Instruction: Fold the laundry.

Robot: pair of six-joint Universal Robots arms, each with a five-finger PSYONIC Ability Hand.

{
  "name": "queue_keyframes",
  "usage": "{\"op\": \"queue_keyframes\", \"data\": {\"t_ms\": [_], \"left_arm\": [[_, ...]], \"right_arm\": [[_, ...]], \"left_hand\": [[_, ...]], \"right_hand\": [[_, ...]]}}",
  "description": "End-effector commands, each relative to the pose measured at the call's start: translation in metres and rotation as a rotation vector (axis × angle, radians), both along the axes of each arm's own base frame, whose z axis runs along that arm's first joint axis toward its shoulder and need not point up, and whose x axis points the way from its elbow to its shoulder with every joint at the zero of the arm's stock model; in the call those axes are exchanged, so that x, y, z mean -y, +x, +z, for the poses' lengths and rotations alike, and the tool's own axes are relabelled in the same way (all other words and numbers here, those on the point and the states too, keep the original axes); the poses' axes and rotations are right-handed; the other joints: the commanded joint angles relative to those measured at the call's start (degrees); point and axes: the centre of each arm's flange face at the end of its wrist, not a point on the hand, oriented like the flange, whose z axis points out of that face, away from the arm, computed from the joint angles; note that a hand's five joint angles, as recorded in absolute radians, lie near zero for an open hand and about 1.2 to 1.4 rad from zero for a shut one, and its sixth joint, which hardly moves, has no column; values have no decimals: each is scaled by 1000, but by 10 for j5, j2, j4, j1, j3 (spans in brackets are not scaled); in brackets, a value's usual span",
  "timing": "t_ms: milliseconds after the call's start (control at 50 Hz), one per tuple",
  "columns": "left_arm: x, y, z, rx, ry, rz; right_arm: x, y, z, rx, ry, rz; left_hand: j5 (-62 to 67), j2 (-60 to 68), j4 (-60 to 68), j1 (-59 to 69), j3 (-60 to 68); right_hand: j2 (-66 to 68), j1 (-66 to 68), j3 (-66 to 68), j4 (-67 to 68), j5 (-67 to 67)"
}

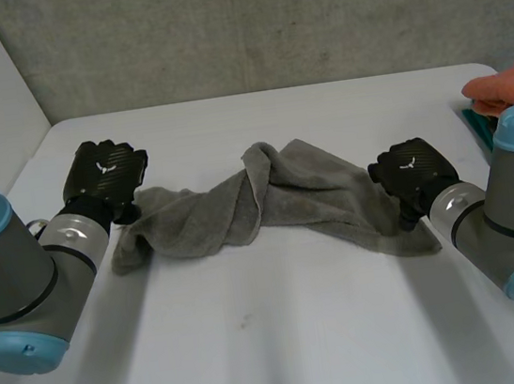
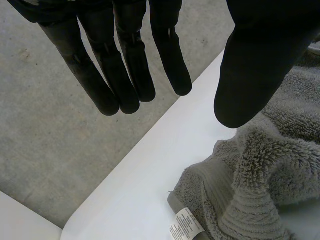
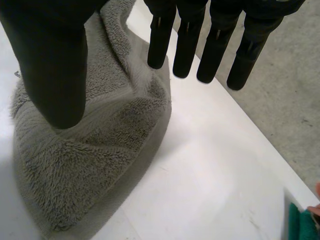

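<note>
Grey towel (image 1: 277, 199) lies bunched and twisted across mid tabletop (image 1: 287, 349), w/ a ridge flopped over near its centre and the ends not squared. Left hand (image 1: 103, 174) is at the towel's left end, right hand (image 1: 411, 170) at its right end.

Both hands are wide and hold nothing. Left wrist view: fingers (image 2: 125, 75) straight, thumb well apart, and the towel corner w/ its label (image 2: 186, 226) lies below the thumb. Right wrist view: fingers (image 3: 187, 45) straight, just past the towel's edge, thumb above the pile, no pinch.

My read: folding hasn't begun, and the towel needs spreading flat first.

Risks from here:
- Closing on a bunched lump instead of a true corner would grab several layers. That locks the twist in, so the fold comes out lumpy.
- Thick terry plus a shallow pinch could let one end slip out mid-pull.
- Uneven pull btwn the arms would drag the whole towel sideways rather than open it.
- The right end is near a teal thing (image 1: 478, 125) at the tabletop's edge, so a wide sweep could knock it.
</note>
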Motion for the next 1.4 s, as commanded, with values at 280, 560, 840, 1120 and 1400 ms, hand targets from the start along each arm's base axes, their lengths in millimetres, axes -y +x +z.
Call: {"op": "queue_keyframes", "data": {"t_ms": [280, 560, 840, 1120, 1400], "left_arm": [[24, 3, -40, 109, 119, -21], [48, 6, -54, 109, 131, -3], [-25, -3, 85, -176, -103, -73], [-17, -4, 57, -138, 45, -67], [66, -25, 25, -147, 93, -43]], "right_arm": [[-19, -12, -10, -6, 236, -37], [0, -7, -51, 9, 163, -50], [7, -26, 45, 136, -157, -79], [4, -23, 4, 102, 104, -24], [-1, -25, 36, 61, 49, -20]], "left_hand": [[-185, -186, -187, -186, -187], [178, 177, 176, 177, 176], [306, 305, 304, 305, 304], [306, 305, 304, 305, 304], [306, 305, 304, 305, 304]], "right_hand": [[-4, -10, -6, -7, 5], [370, 364, 368, 367, 379], [518, 512, 516, 515, 527], [518, 512, 516, 515, 527], [518, 512, 516, 515, 527]]}}
